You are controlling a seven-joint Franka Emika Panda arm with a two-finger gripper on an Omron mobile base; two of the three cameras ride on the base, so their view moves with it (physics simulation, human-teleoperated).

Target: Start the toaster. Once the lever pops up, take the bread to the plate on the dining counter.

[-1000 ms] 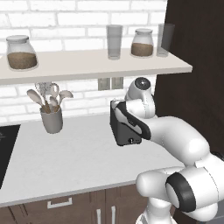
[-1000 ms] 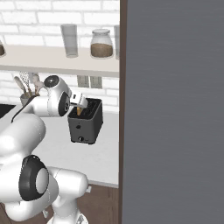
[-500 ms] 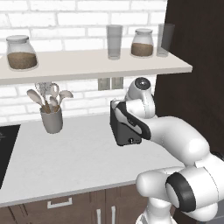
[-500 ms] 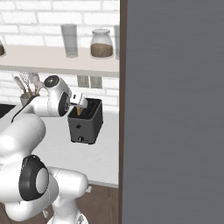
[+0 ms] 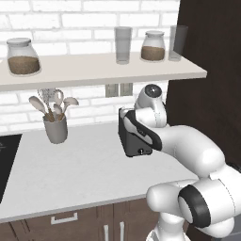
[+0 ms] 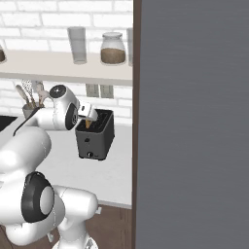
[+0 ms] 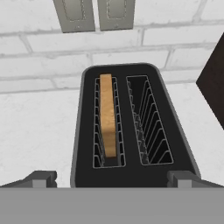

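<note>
Gripper (image 7: 111,178) spread wide, holding nothing, hovering right above the toaster (image 7: 131,131), bread (image 7: 107,114) upright in its left slot between the fingertips (image 7: 40,178), brick wall (image 7: 39,57) just behind, dark cabinet (image 7: 213,78) close right, open worktop (image 5: 80,169) left.

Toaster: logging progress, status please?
Gripper open above the toaster, fingers spread wide. Bread upright in one slot, other slot bare. Nothing blocking.

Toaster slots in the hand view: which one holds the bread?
The left slot of the toaster holds the bread, upright on edge; the right slot shows only bare wire guides.
</note>
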